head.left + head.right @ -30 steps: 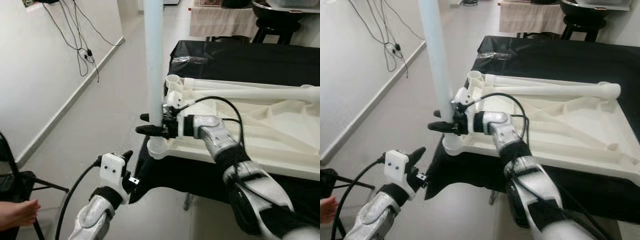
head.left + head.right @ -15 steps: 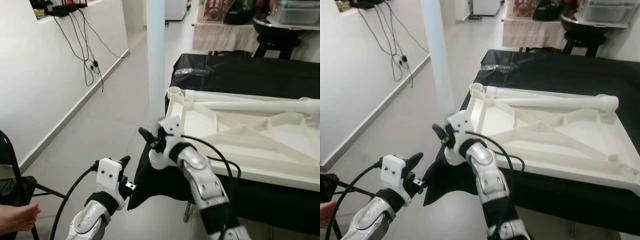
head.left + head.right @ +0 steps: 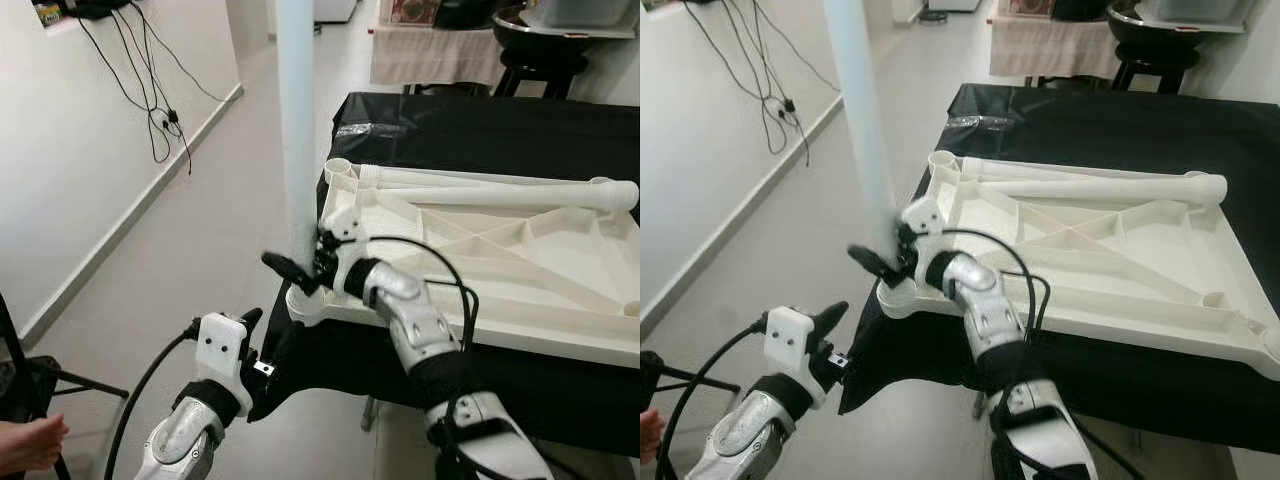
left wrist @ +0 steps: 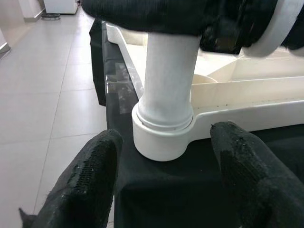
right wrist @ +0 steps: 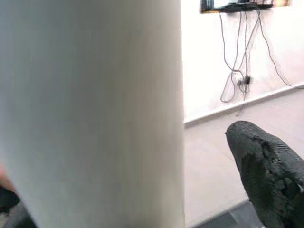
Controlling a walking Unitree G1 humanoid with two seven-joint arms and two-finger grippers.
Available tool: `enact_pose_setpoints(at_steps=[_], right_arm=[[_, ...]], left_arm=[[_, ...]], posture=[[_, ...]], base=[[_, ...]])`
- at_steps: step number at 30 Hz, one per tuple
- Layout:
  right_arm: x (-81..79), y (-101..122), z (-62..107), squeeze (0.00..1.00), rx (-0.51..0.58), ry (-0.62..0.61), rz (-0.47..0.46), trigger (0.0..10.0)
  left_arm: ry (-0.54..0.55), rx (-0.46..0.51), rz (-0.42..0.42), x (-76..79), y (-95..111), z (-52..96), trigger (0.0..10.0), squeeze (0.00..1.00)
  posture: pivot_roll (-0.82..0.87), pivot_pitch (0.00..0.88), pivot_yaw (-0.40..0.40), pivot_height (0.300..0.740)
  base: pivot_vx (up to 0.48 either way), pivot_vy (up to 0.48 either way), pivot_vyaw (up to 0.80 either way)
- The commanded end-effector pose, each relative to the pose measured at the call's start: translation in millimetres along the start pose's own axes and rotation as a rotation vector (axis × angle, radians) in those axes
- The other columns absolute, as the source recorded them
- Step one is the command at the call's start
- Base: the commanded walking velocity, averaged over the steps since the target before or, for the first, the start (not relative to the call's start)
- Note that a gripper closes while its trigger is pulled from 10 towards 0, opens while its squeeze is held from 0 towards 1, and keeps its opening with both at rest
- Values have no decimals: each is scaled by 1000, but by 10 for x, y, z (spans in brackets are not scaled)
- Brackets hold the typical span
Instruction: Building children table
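Observation:
A white table top (image 3: 520,270) lies upside down on a black-covered table (image 3: 480,125). One white leg (image 3: 297,130) stands upright in the near left corner socket (image 4: 161,137). A second leg (image 3: 500,190) lies across the far side of the top. My right gripper (image 3: 295,268) is at the standing leg just above the socket. It is open, one finger (image 5: 270,175) showing a gap to the leg (image 5: 95,109). My left gripper (image 4: 166,185) hangs lower, in front of the corner, open and holding nothing, its fingers (image 4: 95,185) apart from the socket.
The far left corner socket (image 3: 338,168) holds no leg. A white wall with hanging cables (image 3: 160,110) runs along the left over tiled floor. A person's bare foot (image 3: 30,445) and a black chair frame (image 3: 20,370) are at the lower left. A stool (image 3: 540,60) stands behind the table.
My right gripper stayed at the leg just above the corner socket and turned a little. The left arm has hardly moved. The camera has shifted a little.

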State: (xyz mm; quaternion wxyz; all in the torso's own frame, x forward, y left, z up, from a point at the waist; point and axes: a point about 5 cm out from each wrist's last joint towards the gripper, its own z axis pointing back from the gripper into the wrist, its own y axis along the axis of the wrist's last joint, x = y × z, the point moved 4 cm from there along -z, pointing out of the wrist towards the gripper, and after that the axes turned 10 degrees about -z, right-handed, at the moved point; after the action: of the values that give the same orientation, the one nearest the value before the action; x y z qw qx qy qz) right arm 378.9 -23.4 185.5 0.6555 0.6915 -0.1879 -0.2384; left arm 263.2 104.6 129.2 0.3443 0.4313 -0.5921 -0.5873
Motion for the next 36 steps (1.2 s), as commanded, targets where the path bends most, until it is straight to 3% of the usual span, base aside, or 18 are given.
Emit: enact_pose_setpoints(at_steps=[1,3,9,10,11,19,23,26,27,30,31,32,33,34,36], right_arm=[[-92,18,-60,0,-36,129,22,10000],[-160,-59,-85,0,-125,280,58,10000],[-184,-71,-144,0,-159,348,18,10000],[-176,-76,-148,0,-169,349,13,4627],[-156,-82,-148,0,-177,340,15,0],[-6,-81,-18,0,-167,326,21,0],[125,-129,109,0,-166,262,66,0],[146,-203,163,0,-166,214,42,0],[163,-343,176,0,-168,70,18,0],[171,-434,195,0,-169,-35,3,0],[77,-569,222,0,-149,-226,-9,0],[77,-569,222,0,-149,-226,-9,0],[22,-621,279,0,-129,-365,-16,0],[102,-592,298,0,-106,-449,-26,0],[168,-567,301,0,-93,-493,-34,0]], left_arm=[[2,-19,0,-11,-54,10,10000,0],[4,-19,-2,-16,-57,6,10000,0],[6,-21,-5,-13,-65,11,10000,0],[6,-21,-6,-10,-67,12,10000,0],[6,-21,-6,-8,-68,13,10000,0],[7,-18,0,5,-60,6,10000,0],[8,-15,1,5,-46,8,10000,0],[9,-13,1,0,-41,12,10000,0],[11,-13,1,-8,-34,22,10000,0],[12,-12,0,-16,-30,34,10000,0],[9,-14,1,-28,-26,34,10000,0],[9,-14,1,-28,-26,34,10000,0],[7,-16,2,-36,-28,35,10000,0],[4,-16,4,-37,-24,33,10000,0],[2,-15,5,-38,-22,32,10000,0]], posture=[[-1,72,14,740],[7,70,14,740],[12,71,17,740],[12,71,15,740],[12,71,15,740],[3,76,13,740],[3,82,10,740],[-3,89,8,740],[-12,98,11,740],[-19,101,11,740],[-21,118,29,740],[-21,118,29,740],[-25,118,32,740],[-14,103,13,740],[-10,104,11,740]], base=[[0,0,0],[0,0,0],[0,0,0],[0,0,0],[0,0,0],[0,0,0],[0,0,0],[0,0,0],[0,0,0],[0,0,0],[0,0,0],[0,0,0],[0,0,0],[0,0,0],[0,0,0]])
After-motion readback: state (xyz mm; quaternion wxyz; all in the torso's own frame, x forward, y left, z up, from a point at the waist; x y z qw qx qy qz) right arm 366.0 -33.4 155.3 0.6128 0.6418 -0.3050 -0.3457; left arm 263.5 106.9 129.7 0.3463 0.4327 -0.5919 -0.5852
